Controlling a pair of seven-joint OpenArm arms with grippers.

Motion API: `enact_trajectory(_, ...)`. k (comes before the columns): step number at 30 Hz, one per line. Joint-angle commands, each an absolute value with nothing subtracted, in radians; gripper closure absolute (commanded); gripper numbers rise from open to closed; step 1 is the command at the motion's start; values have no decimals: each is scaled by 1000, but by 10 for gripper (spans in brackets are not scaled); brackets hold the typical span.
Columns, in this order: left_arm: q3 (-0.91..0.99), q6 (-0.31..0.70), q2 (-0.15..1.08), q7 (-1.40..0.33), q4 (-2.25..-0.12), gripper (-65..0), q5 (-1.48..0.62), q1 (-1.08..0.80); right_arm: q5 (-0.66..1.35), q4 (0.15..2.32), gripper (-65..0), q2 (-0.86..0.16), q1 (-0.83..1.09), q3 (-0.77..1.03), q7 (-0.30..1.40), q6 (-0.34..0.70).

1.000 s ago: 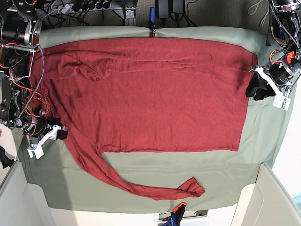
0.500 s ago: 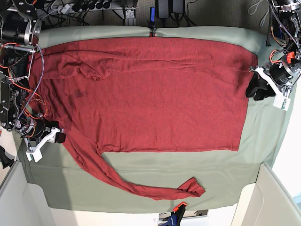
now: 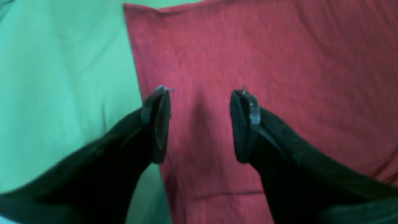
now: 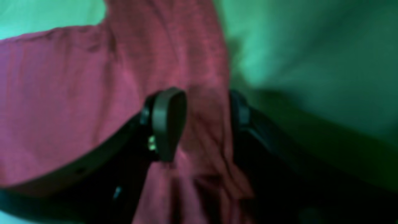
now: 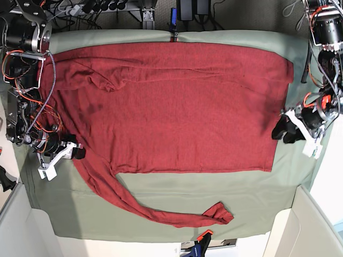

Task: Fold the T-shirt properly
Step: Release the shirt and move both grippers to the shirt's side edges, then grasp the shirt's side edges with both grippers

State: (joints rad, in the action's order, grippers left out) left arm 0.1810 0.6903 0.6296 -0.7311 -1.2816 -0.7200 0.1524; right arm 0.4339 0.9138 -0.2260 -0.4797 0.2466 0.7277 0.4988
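Observation:
The dark red T-shirt (image 5: 171, 107) lies spread flat on the sage green table cover (image 5: 214, 198). One long sleeve (image 5: 155, 213) trails toward the front edge. My left gripper (image 5: 281, 133) is open and low over the shirt's right hem. In the left wrist view (image 3: 200, 124) its jaws straddle red cloth (image 3: 279, 62) right beside the edge. My right gripper (image 5: 76, 152) is at the shirt's left side where the sleeve starts. In the right wrist view (image 4: 208, 121) its jaws stand apart with a bunched fold of the shirt (image 4: 62, 93) between them.
An orange and black clamp (image 5: 201, 238) sits at the front table edge. White bin walls stand at the front right corner (image 5: 313, 219) and the front left corner (image 5: 16, 214). Cables and power bricks (image 5: 107, 6) run along the back edge.
My left gripper has moved along the right hem toward the front of the table. My right gripper has moved in onto the shirt's left edge, with cloth now between its jaws.

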Motion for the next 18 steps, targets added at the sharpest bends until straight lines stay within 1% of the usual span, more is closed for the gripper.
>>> enact_trajectory(1, 172, 698, 654, -698, -1262, -338, -731, 207, 438, 922, -253, -223, -501, 246, 746, 503)
enact_trajectory(5, 120, 698, 653, -674, -1124, -338, -727, 335, 437, 922, -253, -205, -501, 246, 750, 502)
enact_trajectory(7, 106, 683, 648, -657, -1063, -338, -711, 390, 437, 922, -253, -204, -501, 246, 754, 502)
enact_trajectory(13, 67, 585, 617, -604, -872, -338, -614, 527, 434, 922, -253, -205, -501, 246, 768, 502)
enact_trajectory(18, 47, 482, 584, -569, -735, -338, -534, 584, 434, 922, -253, -205, -501, 246, 773, 502)
